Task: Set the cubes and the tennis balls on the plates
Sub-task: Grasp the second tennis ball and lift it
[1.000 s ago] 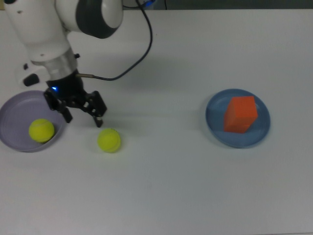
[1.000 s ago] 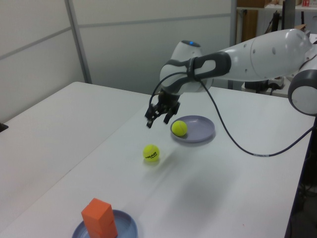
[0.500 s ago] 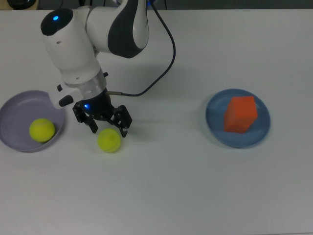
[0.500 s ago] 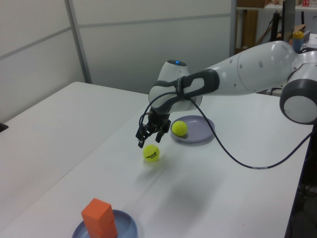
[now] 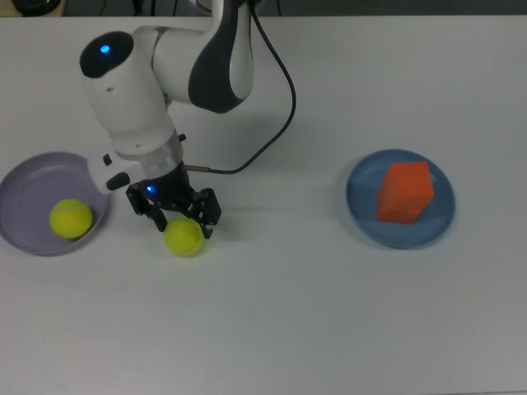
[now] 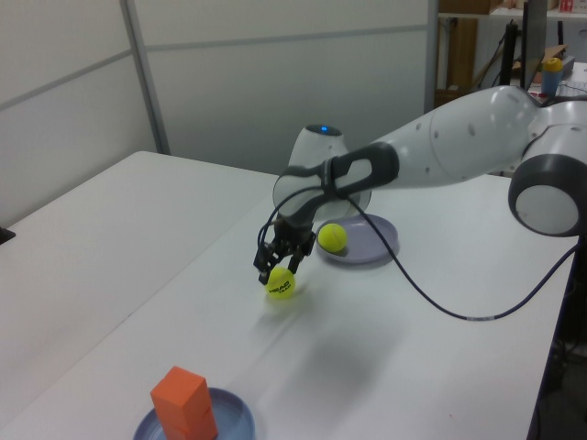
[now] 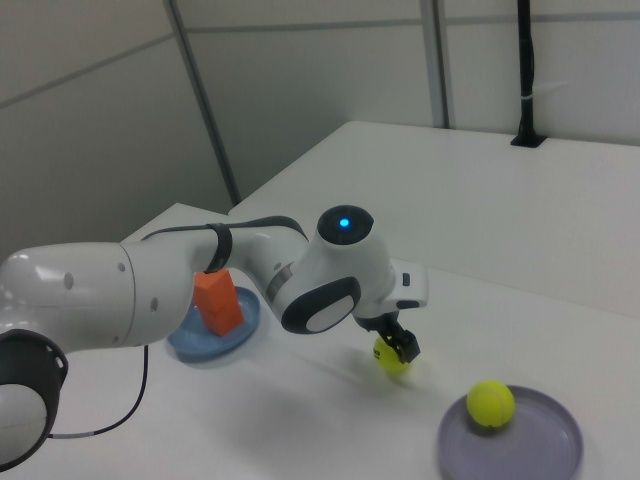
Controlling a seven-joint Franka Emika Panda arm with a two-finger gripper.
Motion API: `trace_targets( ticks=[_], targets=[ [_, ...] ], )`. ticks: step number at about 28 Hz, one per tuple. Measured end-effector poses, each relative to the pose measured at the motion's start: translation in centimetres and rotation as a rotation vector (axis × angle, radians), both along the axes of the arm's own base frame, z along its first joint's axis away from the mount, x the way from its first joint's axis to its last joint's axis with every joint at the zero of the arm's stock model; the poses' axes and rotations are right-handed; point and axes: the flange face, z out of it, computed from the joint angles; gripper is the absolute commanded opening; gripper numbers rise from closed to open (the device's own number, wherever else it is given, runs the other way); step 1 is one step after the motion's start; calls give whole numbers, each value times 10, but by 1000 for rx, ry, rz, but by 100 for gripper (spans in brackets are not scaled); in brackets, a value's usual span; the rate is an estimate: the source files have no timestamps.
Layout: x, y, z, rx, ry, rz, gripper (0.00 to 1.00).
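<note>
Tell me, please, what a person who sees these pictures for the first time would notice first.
The big white robot arm reaches down from the top view's upper left, and its open black gripper straddles a tennis ball on the white table. At the top view's left edge, a second tennis ball lies in the lavender plate. Far off on the top view's right, an orange-red cube sits on the blue plate.

White table point(image 5: 329, 313), grey wall panels point(image 6: 275, 82)

The white worktop point(image 5: 329, 313) carries a lavender plate point(image 5: 25, 177), a blue plate point(image 5: 362, 218), and one loose tennis ball point(image 5: 183, 237) between them.
</note>
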Motion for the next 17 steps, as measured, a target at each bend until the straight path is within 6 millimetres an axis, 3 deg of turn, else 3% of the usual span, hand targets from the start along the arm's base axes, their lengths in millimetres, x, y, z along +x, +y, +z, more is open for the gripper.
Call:
trace_targets(
  ticks=[3,4,8,9,11,17],
  targets=[
    [1,3,-15,-12,4,2,78],
    [1,4,-20,-15,7,2,58],
    [2,4,-29,-22,11,1,21],
    [2,4,-29,-22,10,0,7],
    [2,4,-28,-21,7,-1,0],
    [7,-8,-10,-21,-23,-23,0]
  ],
)
